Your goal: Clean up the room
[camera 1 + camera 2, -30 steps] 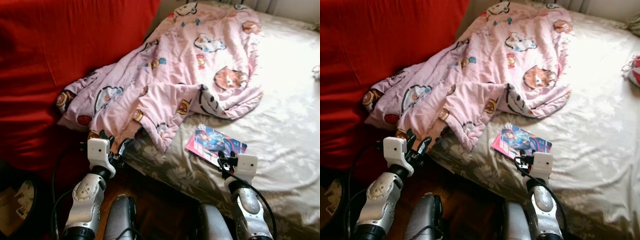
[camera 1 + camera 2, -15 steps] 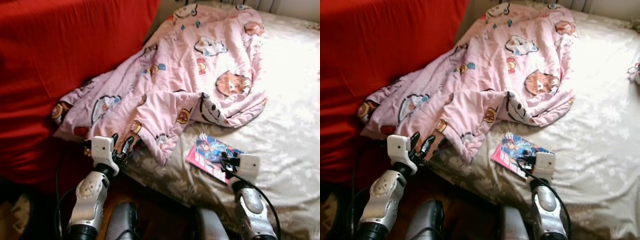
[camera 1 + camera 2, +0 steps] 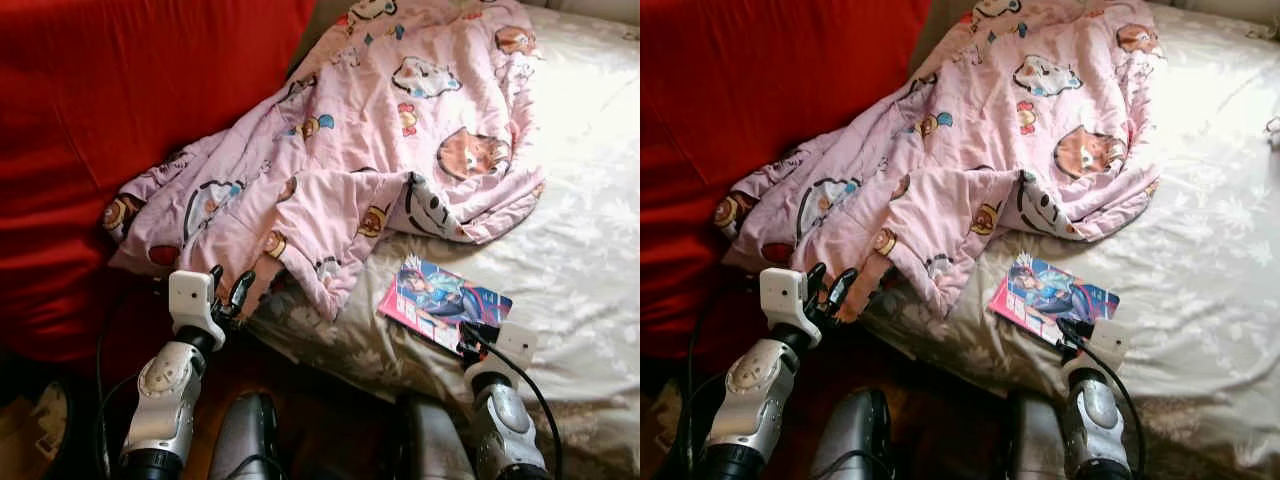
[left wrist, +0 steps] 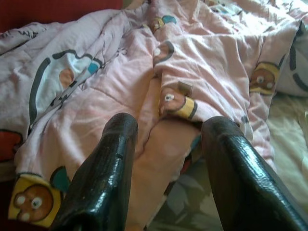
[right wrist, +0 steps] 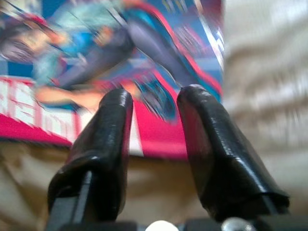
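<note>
— Lying rumpled across a bed [image 3: 590, 230] with a cream floral cover: a pink cartoon-print blanket [image 3: 380, 130], one end bunched against a red backrest [image 3: 110, 110], the other spilling over the bed's near edge.

— And beside it?

— Resting flat on the cream cover, just below the blanket's folded corner: a comic book [image 3: 445, 303] with a pink and blue cover, close to the bed's near edge.

— Position of the left pincer [image 3: 228, 292]?

— Raised at the blanket's hanging hem, fingers [image 4: 103, 178] spread wide, pink cloth between and beyond them, no grip on it. Touching the cloth or just short of it, impossible to say.

— The right pincer [image 3: 1070, 330]?

— Pointed at the comic book's near edge, fingers [image 5: 103, 144] parted narrowly, the tips over the printed cover, nothing clamped between them. Contact with the cover unclear through the blur.

— Below the bed?

— Dark wooden floor [image 3: 320, 400] between the two silver arms.
</note>
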{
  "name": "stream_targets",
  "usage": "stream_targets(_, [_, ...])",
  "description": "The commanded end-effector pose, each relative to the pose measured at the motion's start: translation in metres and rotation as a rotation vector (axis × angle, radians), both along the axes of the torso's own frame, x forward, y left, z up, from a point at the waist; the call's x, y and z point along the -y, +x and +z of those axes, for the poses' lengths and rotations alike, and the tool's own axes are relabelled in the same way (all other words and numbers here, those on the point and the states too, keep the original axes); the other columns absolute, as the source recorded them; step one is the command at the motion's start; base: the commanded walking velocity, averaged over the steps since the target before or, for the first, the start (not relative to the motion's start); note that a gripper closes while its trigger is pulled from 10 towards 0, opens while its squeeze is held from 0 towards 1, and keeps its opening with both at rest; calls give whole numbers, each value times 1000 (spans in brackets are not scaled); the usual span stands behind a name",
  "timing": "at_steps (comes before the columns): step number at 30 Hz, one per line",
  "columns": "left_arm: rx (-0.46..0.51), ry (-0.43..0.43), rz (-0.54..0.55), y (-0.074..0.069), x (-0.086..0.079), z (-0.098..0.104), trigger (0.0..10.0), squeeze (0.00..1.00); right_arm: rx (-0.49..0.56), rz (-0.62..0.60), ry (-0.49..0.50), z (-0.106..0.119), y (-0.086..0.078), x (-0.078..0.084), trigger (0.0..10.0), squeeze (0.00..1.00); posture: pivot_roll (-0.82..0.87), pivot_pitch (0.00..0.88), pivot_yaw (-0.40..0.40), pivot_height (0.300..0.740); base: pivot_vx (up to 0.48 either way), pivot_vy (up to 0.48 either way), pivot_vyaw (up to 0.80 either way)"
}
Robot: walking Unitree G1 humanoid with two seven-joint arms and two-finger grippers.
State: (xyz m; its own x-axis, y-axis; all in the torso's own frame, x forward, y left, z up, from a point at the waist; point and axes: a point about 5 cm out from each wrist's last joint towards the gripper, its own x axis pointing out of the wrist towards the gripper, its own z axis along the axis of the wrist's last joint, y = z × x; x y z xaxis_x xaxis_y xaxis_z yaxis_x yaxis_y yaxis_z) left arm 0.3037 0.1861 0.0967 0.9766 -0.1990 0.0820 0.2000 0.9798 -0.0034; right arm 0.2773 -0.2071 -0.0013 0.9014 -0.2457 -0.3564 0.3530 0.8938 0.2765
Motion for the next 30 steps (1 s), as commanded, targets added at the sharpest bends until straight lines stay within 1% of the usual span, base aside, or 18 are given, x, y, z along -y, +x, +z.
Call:
stream_targets(1, [-24,17,9,-2,-7,-5,10000,0,-23,-61,59,-6,-5,3,10000,1000,15,257,52,596,0,0,0])
stream_targets(3, [-30,29,1,-4,-9,-5,10000,0,-21,-105,100,-8,-7,8,10000,1000,22,262,69,596,0,0,0])
stream_targets(6, [-38,37,6,-6,-12,-6,10000,0,-30,-103,69,-9,-8,9,10000,1000,28,264,82,596,0,0,0])
stream_targets(8, [-42,42,6,-7,-14,-7,10000,0,-17,-129,95,-9,-8,9,10000,1000,36,267,90,596,0,0,0])
stream_targets(30, [-42,42,6,-7,-14,-7,10000,0,-17,-129,95,-9,-8,9,10000,1000,36,267,90,596,0,0,0])
